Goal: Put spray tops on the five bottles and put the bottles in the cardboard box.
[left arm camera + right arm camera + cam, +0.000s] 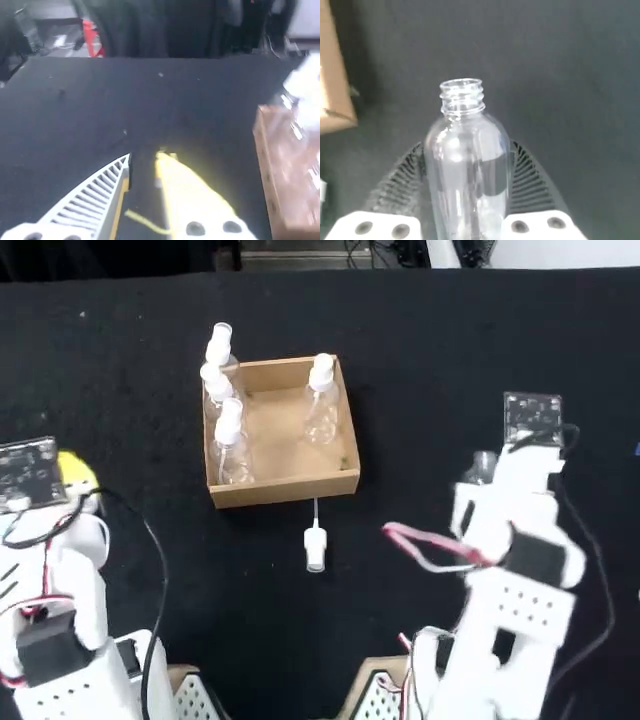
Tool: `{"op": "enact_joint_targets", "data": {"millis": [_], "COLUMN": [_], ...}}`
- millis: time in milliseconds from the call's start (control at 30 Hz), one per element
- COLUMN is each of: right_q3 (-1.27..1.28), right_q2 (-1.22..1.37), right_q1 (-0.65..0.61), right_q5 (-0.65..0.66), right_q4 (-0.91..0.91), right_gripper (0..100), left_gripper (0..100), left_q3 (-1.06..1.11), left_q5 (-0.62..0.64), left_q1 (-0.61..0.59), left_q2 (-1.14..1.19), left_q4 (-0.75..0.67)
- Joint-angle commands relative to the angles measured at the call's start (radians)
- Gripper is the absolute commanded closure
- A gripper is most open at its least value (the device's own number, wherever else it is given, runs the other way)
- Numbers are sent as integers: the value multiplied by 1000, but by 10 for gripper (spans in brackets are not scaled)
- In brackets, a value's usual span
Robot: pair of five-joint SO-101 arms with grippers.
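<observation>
**Right gripper (467, 149) clamping the uncapped bottle (465, 180)**

Near the desk's left edge, the left gripper (144, 167) is hovering with its fingers apart. Four capped bottles (231, 445) are standing in the cardboard box (285, 483). A spray top (315, 545) is lying just before its near wall. The right gripper is gripping its bottle toward the right edge.

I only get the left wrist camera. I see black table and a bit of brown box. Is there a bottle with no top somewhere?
Observer: Yes. The right gripper is shut on an uncapped bottle.
Operator: Where's a top for it?
Observer: A loose spray top lies on the table, just in front of the cardboard box.
Operator: How many are in the box?
Observer: Four capped bottles, three along one side and one across from them.
</observation>
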Motion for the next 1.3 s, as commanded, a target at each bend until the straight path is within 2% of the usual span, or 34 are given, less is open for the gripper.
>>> {"op": "enact_joint_targets", "data": {"millis": [0,100,233,367,467,600,700,867,1000,1133,1267], "right_q3": [71,193,340,401,410,414,414,415,433,435,433], "right_q2": [-139,-203,-242,-246,-245,-243,-243,-243,-251,-251,-251], "right_q1": [-109,-115,-28,69,107,129,155,161,157,157,157], "right_q5": [-129,-193,-204,-235,-296,-310,-310,-310,-310,-310,-310], "right_q4": [-120,-244,-390,-470,-488,-494,-493,-486,-493,-494,-494], "right_gripper": [988,988,988,988,987,987,987,987,987,987,987], "left_gripper": [822,822,820,819,819,819,819,819,818,818,818], "left_q3": [-199,-312,-498,-590,-556,-526,-486,-337,-239,-153,-90], "left_q5": [-115,-161,-163,-161,-161,-161,-161,-152,46,278,364], "left_q1": [74,127,268,549,757,1001,1121,1142,1136,1141,1099], "left_q2": [146,278,351,364,374,422,494,697,835,902,947], "left_q4": [173,295,443,522,531,525,456,206,-35,-190,-282]}}
